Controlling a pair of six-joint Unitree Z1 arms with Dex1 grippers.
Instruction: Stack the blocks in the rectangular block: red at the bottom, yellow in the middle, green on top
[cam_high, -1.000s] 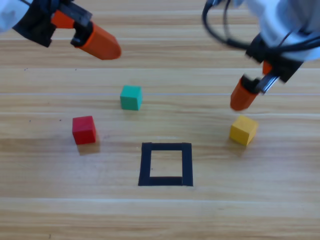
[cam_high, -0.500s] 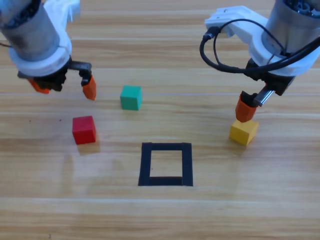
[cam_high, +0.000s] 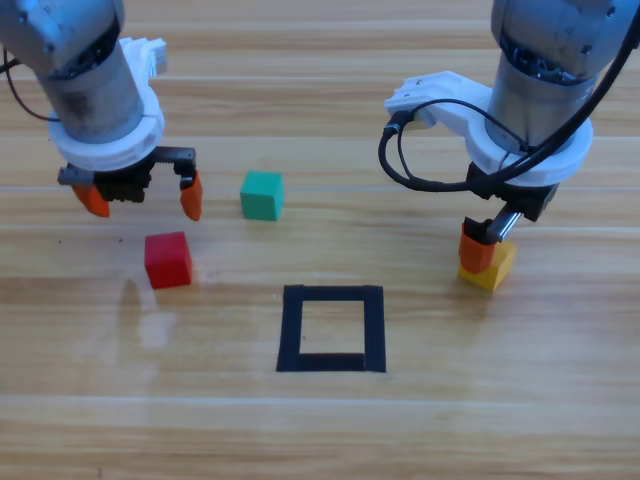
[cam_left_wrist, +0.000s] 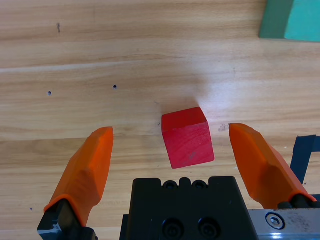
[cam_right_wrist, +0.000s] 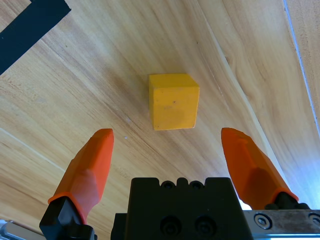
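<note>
The red cube (cam_high: 168, 259) (cam_left_wrist: 188, 137) lies left of the black tape square (cam_high: 332, 328). My left gripper (cam_high: 140, 197) (cam_left_wrist: 172, 145) hovers open just behind and above it, and the wrist view shows the cube between the spread jaws. The teal-green cube (cam_high: 262, 195) (cam_left_wrist: 292, 20) rests behind the square. At the right sits the yellow cube (cam_high: 491, 267) (cam_right_wrist: 173, 101), with my right gripper (cam_high: 487, 248) (cam_right_wrist: 170, 152) open above it; the arm hides part of the cube from above.
The tape square's corner appears in both wrist views (cam_left_wrist: 305, 150) (cam_right_wrist: 31, 22). A black cable (cam_high: 405, 160) loops off the right arm. Bare wooden table (cam_high: 320, 430) spreads in front of the square.
Both arms swung down and now point at the table. The left gripper moved closer to the red cube, the right one lowered over the yellow cube. No cube has moved.
</note>
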